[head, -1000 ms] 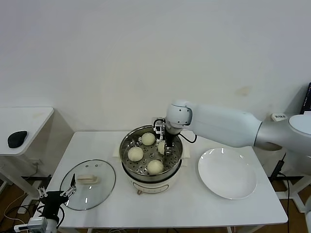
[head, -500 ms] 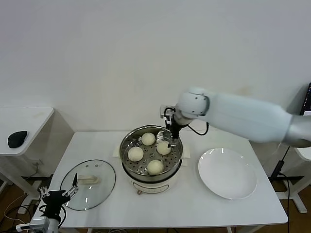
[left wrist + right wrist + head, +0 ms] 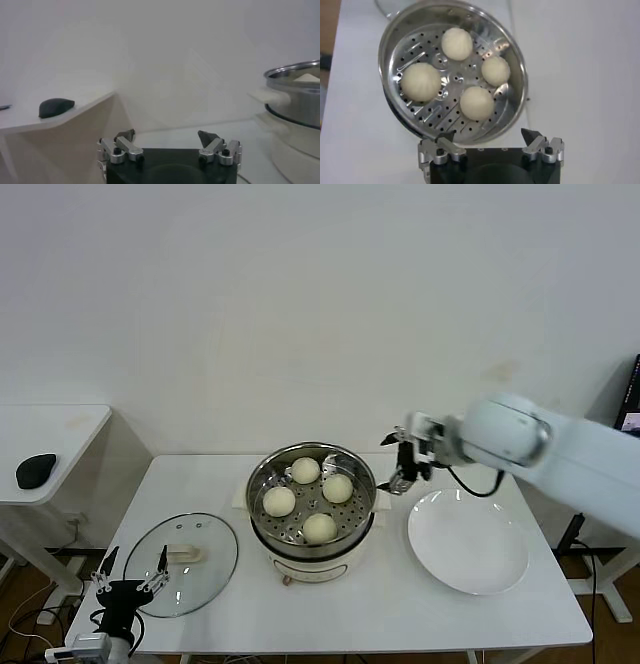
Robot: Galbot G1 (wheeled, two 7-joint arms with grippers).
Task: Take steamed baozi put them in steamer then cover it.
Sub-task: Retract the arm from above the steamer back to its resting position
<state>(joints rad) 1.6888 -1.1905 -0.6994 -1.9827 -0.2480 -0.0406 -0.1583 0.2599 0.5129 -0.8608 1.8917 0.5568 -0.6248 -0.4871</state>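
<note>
Four small round cream-white steamed buns (image 3: pixel 309 499) sit on the perforated tray inside the round shiny stainless-steel steamer pot (image 3: pixel 311 534) on its cream-white base, at the middle of the white surface (image 3: pixel 400 604): one at the far side, one to the right, one to the left and one at the near side, spaced apart from each other. The right tool (image 3: pixel 405 474) hangs just to the right of the pot's rim, above the strip of surface between the pot and the flat white plate (image 3: pixel 467 541); its jaws stand wide apart with nothing between them, and it touches neither the pot nor any bun. The right arm reaches in from the right edge, its white forearm stretched roughly level over the far side of the plate, the black wrist pointing down and leftward. In the right wrist view the pot and all four buns lie beyond its spread fingers (image 3: pixel 442 149). The round clear glass lid with a metal rim and cream-white bar handle (image 3: pixel 181 563) lies flat on the surface to the left of the pot, apart from it. The left tool (image 3: pixel 131 577) hovers low at the near left corner, just by the lid's near-left edge, jaws spread and empty. A small dark object (image 3: pixel 36 469) rests on a separate white side table (image 3: pixel 60 424) at the far left.
</note>
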